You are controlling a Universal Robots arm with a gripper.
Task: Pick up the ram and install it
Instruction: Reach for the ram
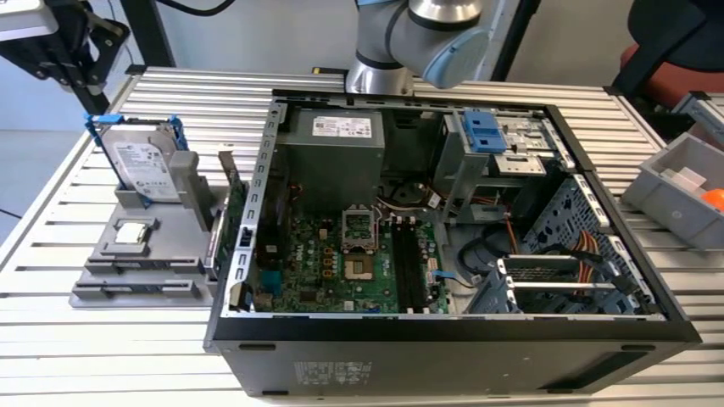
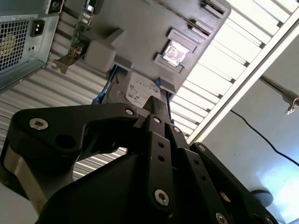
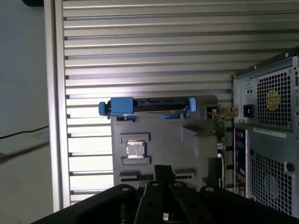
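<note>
While the gripper (image 3: 163,169) hangs above the grey holder (image 3: 187,154) near the tabletop's edge at the exterior view's left, closed up, nothing in it, ram (image 1: 147,287) apparently edge-up in the holder's long slot

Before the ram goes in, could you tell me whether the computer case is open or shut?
Open: in the exterior view the case lies with its side panel off, motherboard exposed.

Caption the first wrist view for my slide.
Black robot hand poised over the grey parts holder, which carries a small square silver processor chip and a blue-framed hard drive, beside the computer tower.
</note>
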